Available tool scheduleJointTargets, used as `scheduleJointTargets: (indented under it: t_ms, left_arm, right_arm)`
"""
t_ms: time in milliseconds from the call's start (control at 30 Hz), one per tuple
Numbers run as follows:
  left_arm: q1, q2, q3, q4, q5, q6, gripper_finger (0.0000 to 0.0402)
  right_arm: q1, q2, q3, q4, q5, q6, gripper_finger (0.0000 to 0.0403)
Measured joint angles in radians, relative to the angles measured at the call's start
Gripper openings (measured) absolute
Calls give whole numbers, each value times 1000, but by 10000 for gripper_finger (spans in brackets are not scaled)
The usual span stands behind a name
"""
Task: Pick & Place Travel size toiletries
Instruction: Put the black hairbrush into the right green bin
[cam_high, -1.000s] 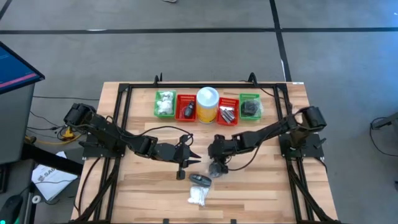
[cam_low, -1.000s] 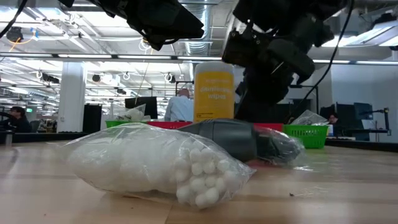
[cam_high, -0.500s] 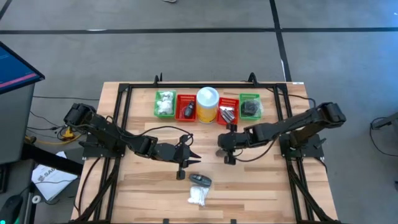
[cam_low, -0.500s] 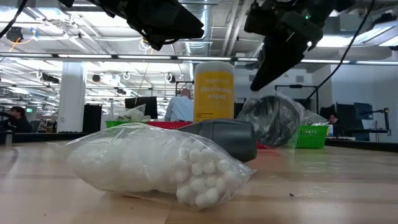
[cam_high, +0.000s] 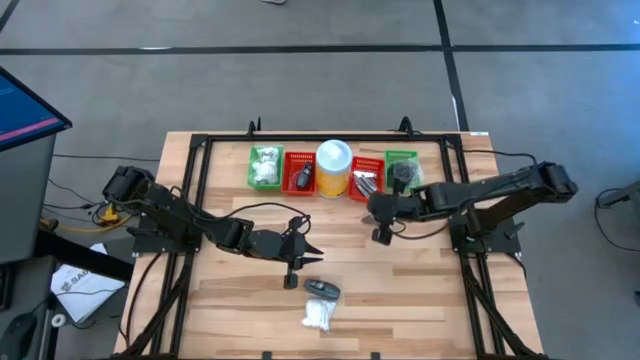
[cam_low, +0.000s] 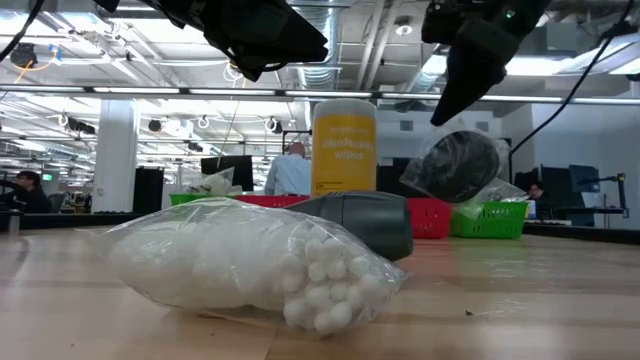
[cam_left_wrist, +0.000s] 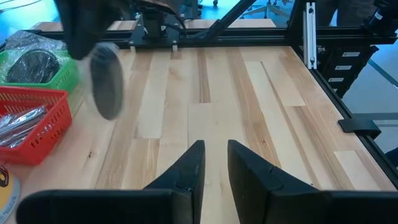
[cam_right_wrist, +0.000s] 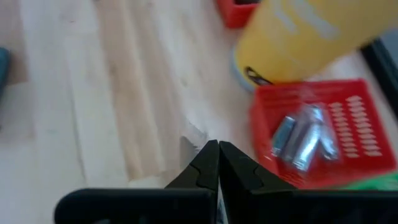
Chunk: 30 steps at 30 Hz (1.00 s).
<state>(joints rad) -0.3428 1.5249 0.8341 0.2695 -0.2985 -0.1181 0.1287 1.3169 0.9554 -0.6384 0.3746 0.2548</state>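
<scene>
A: The right end effector (cam_high: 381, 222) hangs above the wooden counter (cam_high: 420, 290), just in front of the red mesh basket holding silvery tubes (cam_high: 366, 180); its fingers are pressed together on the clear wrapper of a dark round disc (cam_low: 462, 166), which dangles clear of the counter.

B: Where should that disc go?

A: Probably the green mesh basket at the row's right end (cam_high: 402, 170); it already holds dark wrapped discs; the carry should stay high enough to clear the red basket's rim, and the release should wait until the disc is well inside the green walls, since a loose wrapper can swing.

B: And the other arm?

A: The left end effector (cam_high: 305, 251) waits with its fingers spread over the counter's middle; near it lie a dark grey capsule-shaped item (cam_high: 322, 290) and a clear bag of white cotton balls (cam_high: 318, 317), both unsorted; the tall yellow canister with a white lid (cam_high: 333, 166) stands between the baskets and should not be bumped.
</scene>
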Motion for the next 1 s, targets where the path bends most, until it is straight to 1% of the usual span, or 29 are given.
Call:
scheduleJointTargets:
  t_ms: [467, 800, 1000]
  left_arm:
    - [0, 0, 0, 0, 0, 0, 60]
    - [0, 0, 0, 0, 0, 0, 60]
    - [0, 0, 0, 0, 0, 0, 60]
  right_arm:
    - [-153, -81, 0, -117, 48, 9, 0]
    - [-328, -173, 1, -159, 54, 8, 0]
    - [-434, -186, 1, -176, 54, 8, 0]
